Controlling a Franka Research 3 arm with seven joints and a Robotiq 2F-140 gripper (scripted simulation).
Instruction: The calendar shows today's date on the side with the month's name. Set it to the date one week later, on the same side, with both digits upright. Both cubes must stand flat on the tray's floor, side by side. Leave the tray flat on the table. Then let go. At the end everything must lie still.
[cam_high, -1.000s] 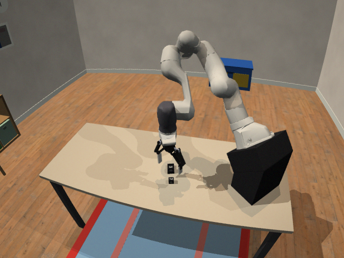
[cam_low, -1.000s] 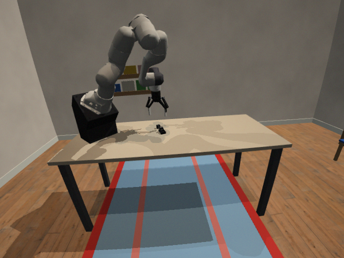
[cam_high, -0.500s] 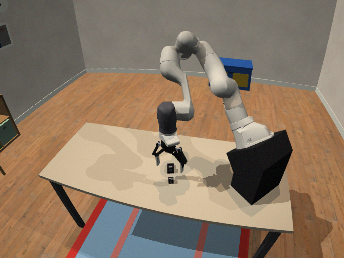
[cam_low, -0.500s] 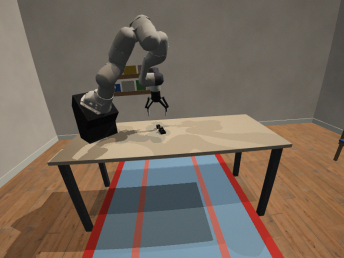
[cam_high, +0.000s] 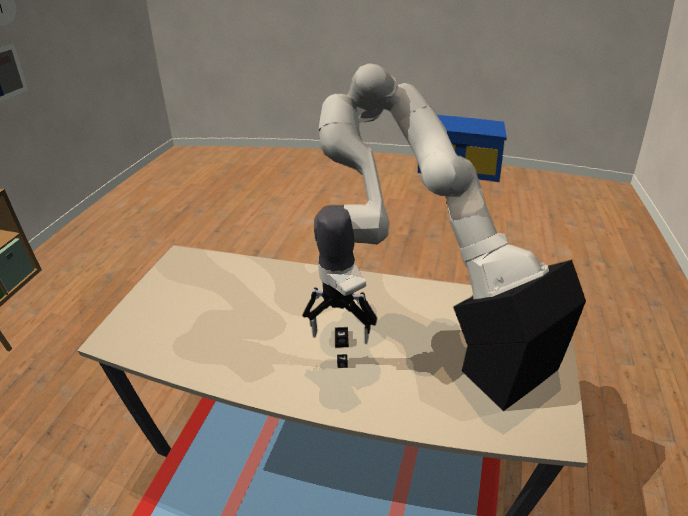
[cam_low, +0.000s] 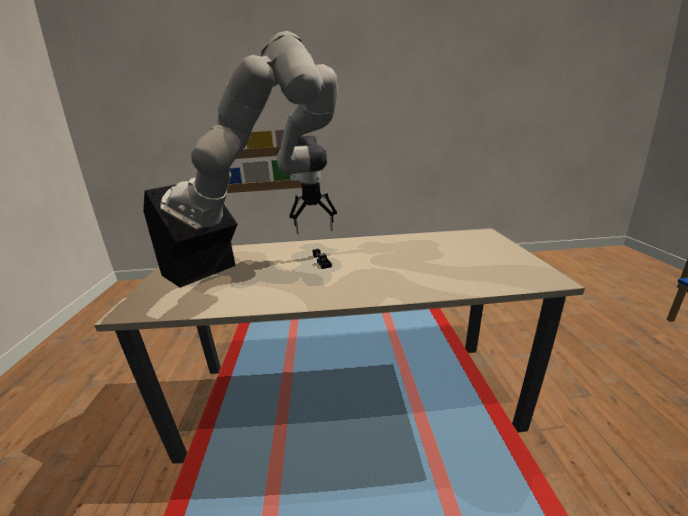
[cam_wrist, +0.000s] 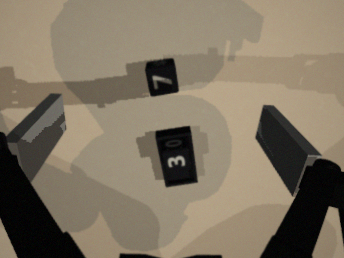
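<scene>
Two small black cubes with white digits lie apart on the tan table. In the wrist view, one cube (cam_wrist: 176, 155) shows a 3 on top and a 0 on its side. The other cube (cam_wrist: 161, 76) shows a 7 on top and lies further out. In the top view, the 3 cube (cam_high: 341, 336) is below the fingers and the 7 cube (cam_high: 342, 361) is nearer the front edge. My gripper (cam_high: 340, 334) hangs above the 3 cube, wide open and empty, with one finger on each side of it in the wrist view (cam_wrist: 167, 137). I cannot make out a tray or a month name.
The arm's black pedestal (cam_high: 519, 333) stands at the table's right end. The two cubes also show as a small dark pair in the exterior view (cam_low: 320, 257), with the gripper (cam_low: 314, 227) well above them. A blue cabinet (cam_high: 477, 145) stands by the far wall.
</scene>
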